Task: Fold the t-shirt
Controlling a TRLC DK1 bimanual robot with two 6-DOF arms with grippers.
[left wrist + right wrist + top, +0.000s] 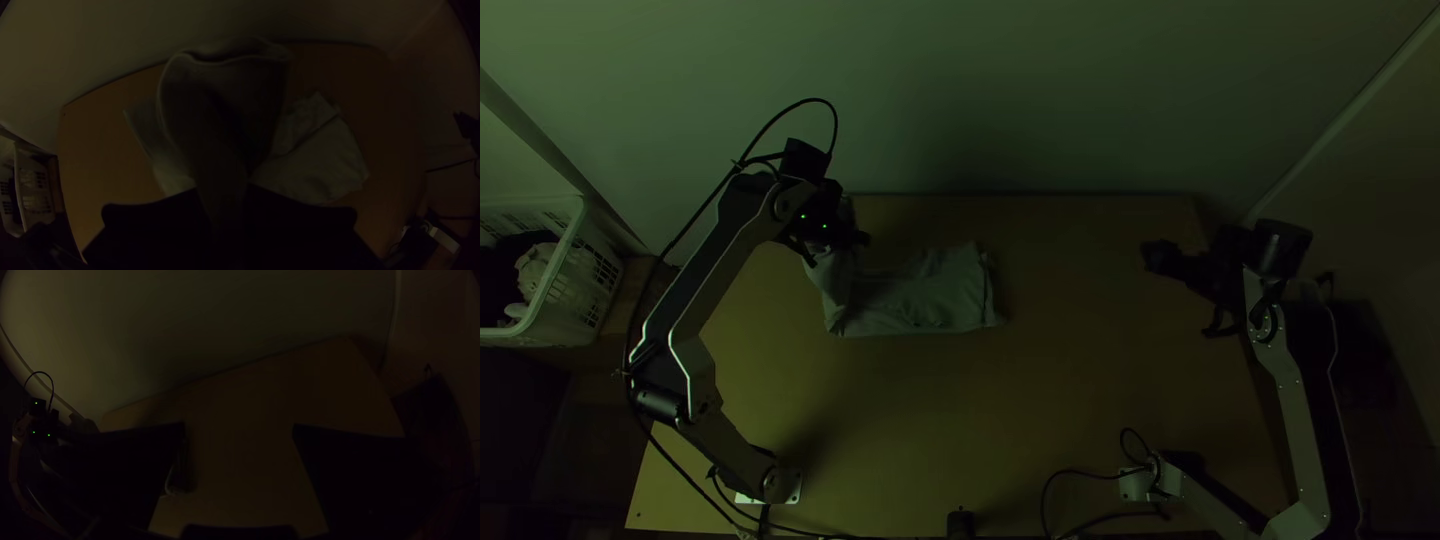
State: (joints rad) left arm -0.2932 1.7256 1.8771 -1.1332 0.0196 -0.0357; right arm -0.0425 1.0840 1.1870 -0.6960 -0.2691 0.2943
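- T-shirt (915, 300): on the far left part of the desk (1080, 385), lying as a compact oblong, apparently folded already; its long axis runs roughly parallel to the far edge.
- Left claw (222, 200): closed on a bunched portion of the cloth, at the oblong's left end; the lying part extends rightward and slightly nearer from it.
- Right claw (239, 425): open, its fingers wide apart, over the far right of the desk and well apart from the cloth. The left is clearly the nearer.
- Coming move, as judged: the held end would be laid rightward along the long axis; a crooked landing could skew the fold.
- Views compared: the top view gives the oblong's outline and direction; the left wrist view adds the pinch and, beyond it, a raised flap with a curved, rim-like edge.
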